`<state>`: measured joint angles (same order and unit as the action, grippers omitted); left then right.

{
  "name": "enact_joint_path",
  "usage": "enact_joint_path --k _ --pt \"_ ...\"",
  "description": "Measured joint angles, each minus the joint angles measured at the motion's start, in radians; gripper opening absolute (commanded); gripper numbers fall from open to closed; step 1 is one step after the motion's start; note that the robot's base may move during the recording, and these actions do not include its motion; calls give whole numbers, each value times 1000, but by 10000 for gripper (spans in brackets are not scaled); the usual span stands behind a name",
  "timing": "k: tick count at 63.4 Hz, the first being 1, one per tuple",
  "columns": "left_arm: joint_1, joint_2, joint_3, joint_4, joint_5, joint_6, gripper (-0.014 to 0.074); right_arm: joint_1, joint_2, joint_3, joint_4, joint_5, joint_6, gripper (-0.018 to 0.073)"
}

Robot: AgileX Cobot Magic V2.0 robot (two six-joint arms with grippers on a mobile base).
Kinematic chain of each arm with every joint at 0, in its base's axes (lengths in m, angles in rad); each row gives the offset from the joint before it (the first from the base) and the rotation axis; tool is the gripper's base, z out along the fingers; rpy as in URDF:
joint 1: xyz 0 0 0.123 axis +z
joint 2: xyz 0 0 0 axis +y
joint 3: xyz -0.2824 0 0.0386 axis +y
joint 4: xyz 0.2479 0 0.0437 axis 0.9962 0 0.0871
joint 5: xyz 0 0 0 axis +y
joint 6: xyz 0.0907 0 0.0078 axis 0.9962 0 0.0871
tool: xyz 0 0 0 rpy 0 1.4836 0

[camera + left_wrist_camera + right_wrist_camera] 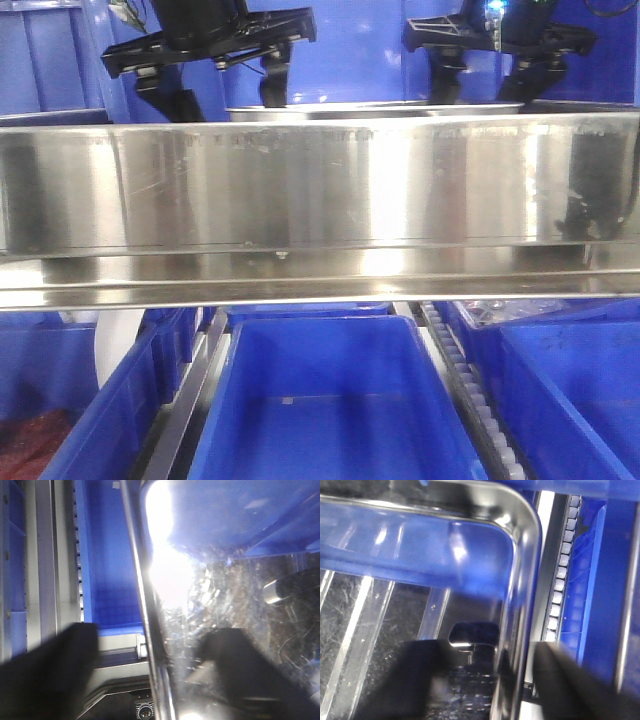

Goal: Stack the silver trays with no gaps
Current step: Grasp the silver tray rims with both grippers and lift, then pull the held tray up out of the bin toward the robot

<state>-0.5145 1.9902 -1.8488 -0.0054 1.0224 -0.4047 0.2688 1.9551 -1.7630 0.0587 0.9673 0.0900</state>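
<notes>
Black left tool (152, 640) and right tool (492, 650), both parted, straddle silver tray (532, 550).

The left gripper (212, 92) and right gripper (487, 82) are held low side by side, pretty much level, both pointed straight down with jaws spread wide. Wrists are cropped out up top, fwiw.

Front view low, close behind steel shelf rail (320, 190), facing far blue bins (60, 60), left wrist view close above silver tray (240, 605) left rim, right wrist view close above right rim, both sharing tray.
</notes>
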Motion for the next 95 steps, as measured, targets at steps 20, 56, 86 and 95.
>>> enact_joint_path --k 20,56,86,95 --pt "5 0 -1 5 1 -9 -41 -4 0 -5 -5 13 8 60" --pt "-70 0 -186 152 212 -28 -41 23 -144 1 -49 168 109 60" --pt "-86 -151 -176 189 241 38 -41 142 -312 1 -152 262 276 60" --pt "-93 -238 -80 181 241 39 -41 169 -345 1 -150 290 288 60"
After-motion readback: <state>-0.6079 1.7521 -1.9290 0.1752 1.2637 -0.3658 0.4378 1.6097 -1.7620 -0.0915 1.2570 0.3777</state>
